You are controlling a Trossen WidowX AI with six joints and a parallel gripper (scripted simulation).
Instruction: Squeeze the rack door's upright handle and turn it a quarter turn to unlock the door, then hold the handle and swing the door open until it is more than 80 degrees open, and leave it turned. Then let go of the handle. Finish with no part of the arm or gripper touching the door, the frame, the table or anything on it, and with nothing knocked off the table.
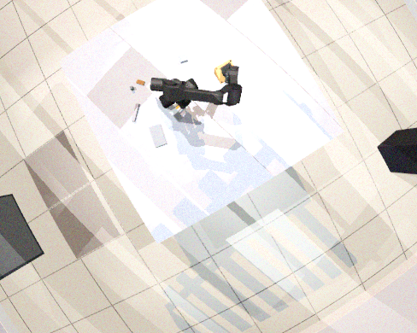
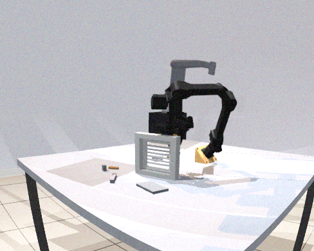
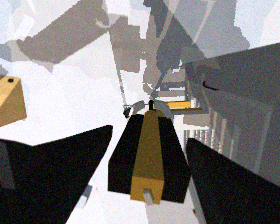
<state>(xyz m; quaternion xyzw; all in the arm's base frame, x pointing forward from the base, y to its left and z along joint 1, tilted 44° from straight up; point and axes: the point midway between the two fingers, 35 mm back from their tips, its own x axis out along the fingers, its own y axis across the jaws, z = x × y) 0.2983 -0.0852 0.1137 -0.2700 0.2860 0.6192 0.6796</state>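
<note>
The grey rack frame stands upright on the table. The handle, a black block with an orange-brown stripe, is in the middle of the wrist view. My gripper is open, one black finger on each side of the handle, with a visible gap at both sides. In the exterior view the fingers are largely hidden behind the frame; in the top view they are under the arm. Grey slats show beside the handle at the right of the wrist view. The door's angle and the handle's turn cannot be told clearly.
A flat grey block lies in front of the frame. A thin stick, an orange piece and a small dark cylinder lie to one side. A yellow block stands behind.
</note>
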